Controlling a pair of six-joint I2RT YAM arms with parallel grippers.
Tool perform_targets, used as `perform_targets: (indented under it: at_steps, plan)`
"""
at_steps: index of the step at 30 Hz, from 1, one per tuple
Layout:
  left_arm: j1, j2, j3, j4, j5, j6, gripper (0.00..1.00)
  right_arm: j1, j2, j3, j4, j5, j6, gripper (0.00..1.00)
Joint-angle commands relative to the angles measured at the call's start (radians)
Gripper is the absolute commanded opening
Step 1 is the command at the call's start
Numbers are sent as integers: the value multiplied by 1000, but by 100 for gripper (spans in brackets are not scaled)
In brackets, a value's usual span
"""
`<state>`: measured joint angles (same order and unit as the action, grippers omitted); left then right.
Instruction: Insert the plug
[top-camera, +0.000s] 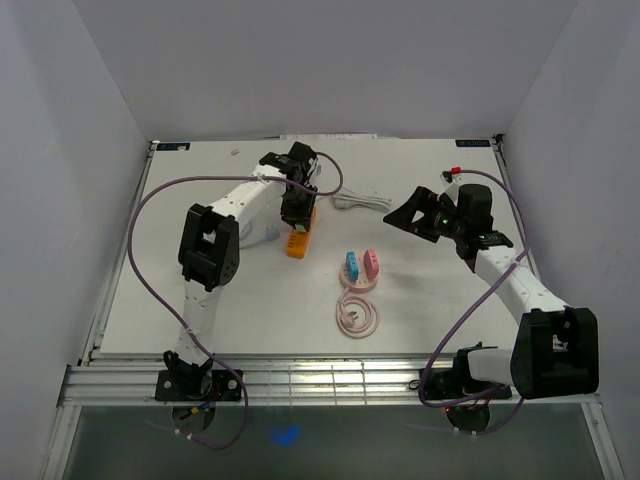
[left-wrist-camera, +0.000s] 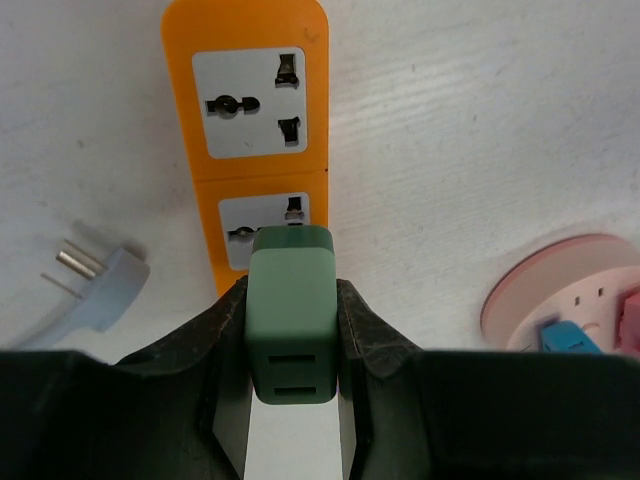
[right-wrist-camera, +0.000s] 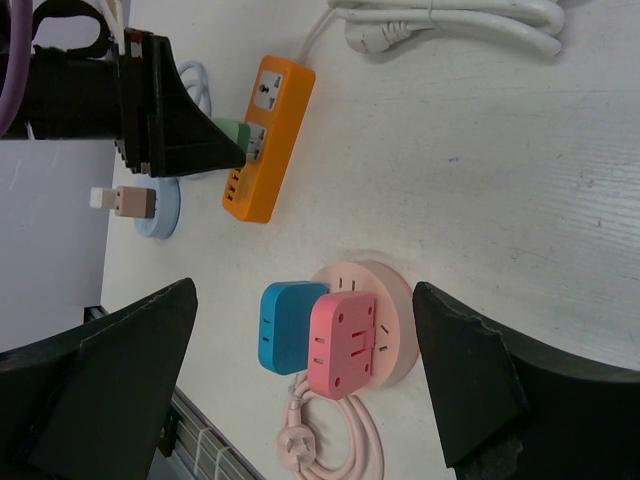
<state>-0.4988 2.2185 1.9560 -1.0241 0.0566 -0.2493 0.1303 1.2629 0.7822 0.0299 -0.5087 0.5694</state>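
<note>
Between the closed jaws of the left gripper (left-wrist-camera: 290, 335) sits the sage-green block-shaped plastic plug (left-wrist-camera: 291, 275), its front at the socket (left-wrist-camera: 262, 225) of the orange plastic power strip (left-wrist-camera: 245, 60) just ahead; best held square and pushed straight, without twisting; the right gripper (right-wrist-camera: 302, 290) hangs wide, holding nothing.

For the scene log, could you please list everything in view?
strip: 1, orange, back left
plug: 1, green, at a strip socket
cable: 1, white, bundled at back
hub: 1, pink, centre
blue adapter: 1, blue, on hub
pink adapter: 1, pink, on hub
cord: 1, pink, coiled before hub
loose plug: 1, pale blue, beside strip
disc: 1, pale blue, beside strip
tan adapter: 1, tan, on disc
table: 1, white
left gripper: shut on plug
right gripper: open, behind and right of hub
</note>
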Motion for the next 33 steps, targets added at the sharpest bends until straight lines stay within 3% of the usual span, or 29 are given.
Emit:
perform_targets:
  at_steps: [1, 17, 29, 33]
  plan:
    - [2, -72, -113, -94, -1, 21, 0, -6, -25, -18, 45, -21, 1, 93]
    - [-18, 44, 75, -133, -37, 93, 0, -6, -50, -29, 36, -25, 1, 93]
    - [-26, 38, 32, -103, -23, 68, 0, -6, -43, -20, 34, -28, -2, 92]
    - [-40, 38, 17, -103, -90, 51, 0, -6, -42, -23, 34, -27, -5, 92]
